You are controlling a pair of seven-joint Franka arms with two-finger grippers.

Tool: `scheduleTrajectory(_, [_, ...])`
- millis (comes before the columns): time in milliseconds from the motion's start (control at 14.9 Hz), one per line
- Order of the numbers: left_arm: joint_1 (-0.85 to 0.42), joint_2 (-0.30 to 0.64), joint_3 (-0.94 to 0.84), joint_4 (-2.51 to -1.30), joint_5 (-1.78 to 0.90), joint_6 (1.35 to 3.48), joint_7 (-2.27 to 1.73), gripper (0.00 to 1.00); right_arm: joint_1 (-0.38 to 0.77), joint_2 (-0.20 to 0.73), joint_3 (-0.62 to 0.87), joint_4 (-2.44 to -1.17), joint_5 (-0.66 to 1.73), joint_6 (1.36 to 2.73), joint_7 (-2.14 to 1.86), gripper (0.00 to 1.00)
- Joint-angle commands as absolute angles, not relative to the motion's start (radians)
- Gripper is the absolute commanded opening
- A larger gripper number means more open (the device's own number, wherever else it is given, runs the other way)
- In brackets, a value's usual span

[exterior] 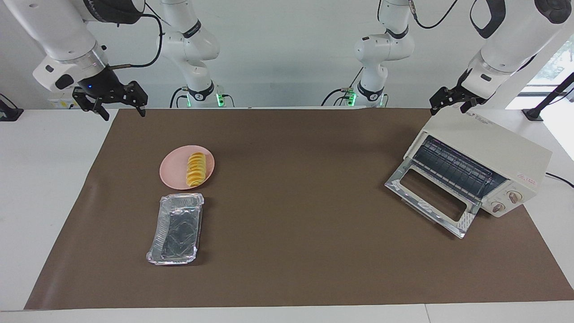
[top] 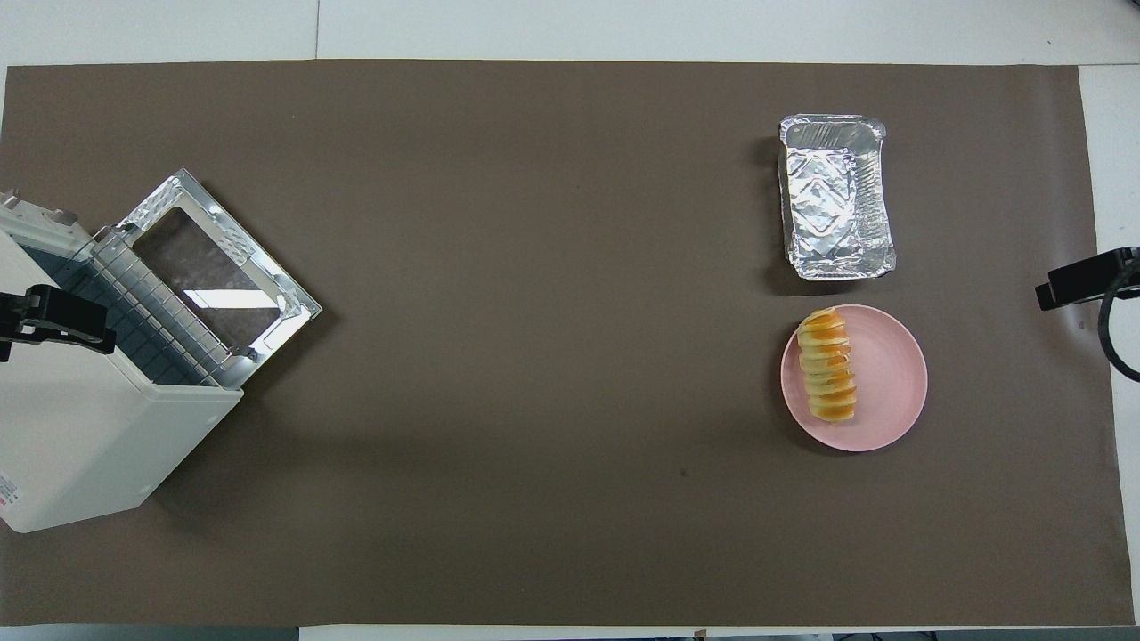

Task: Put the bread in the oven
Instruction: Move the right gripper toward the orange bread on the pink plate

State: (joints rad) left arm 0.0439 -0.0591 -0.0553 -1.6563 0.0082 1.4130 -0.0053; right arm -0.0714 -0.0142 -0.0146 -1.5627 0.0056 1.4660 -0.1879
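The bread is a golden-yellow ridged loaf lying on a round pink plate toward the right arm's end of the table; it also shows in the overhead view. The cream-white oven stands at the left arm's end, its glass door dropped open and its wire rack showing. My left gripper hangs open over the oven's top. My right gripper hangs open and empty over the mat's end, well apart from the plate.
A crinkled silver foil tray lies beside the plate, farther from the robots. A brown mat covers the table. In the overhead view the oven, the tray and the plate sit at the mat's two ends.
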Motion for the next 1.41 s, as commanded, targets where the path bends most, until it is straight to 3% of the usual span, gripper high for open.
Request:
scheduleTrajectory(0, [0.04,-0.078,-0.051,-1.672,0.008,1.411,-0.003,1.0,-0.08,-0.034,-0.009,-1.589,-0.003,1.48,-0.181,1.0])
scheduleTrajectory(335, [0.04,-0.078,-0.051,-1.672,0.008,1.411,-0.003,1.0,-0.072,-0.04,-0.009,-1.603,-0.005,1.477,-0.192,1.0])
scheduleTrajectory(470, [0.04,-0.078,-0.051,-1.672,0.008,1.411,-0.003,1.0,-0.068,-0.073,-0.006,-1.673,-0.005,1.499,-0.195,1.0])
scheduleTrajectory(872, [0.04,-0.078,-0.051,-1.672,0.008,1.411,-0.003,1.0,0.033,-0.247,0.011,-2.141,0.002,1.859,-0.109,1.0])
scheduleTrajectory(1341, [0.04,-0.078,-0.051,-1.672,0.008,1.411,-0.003,1.0,0.066,-0.114,0.012,-2.321,0.009,2.218,-0.089,1.0])
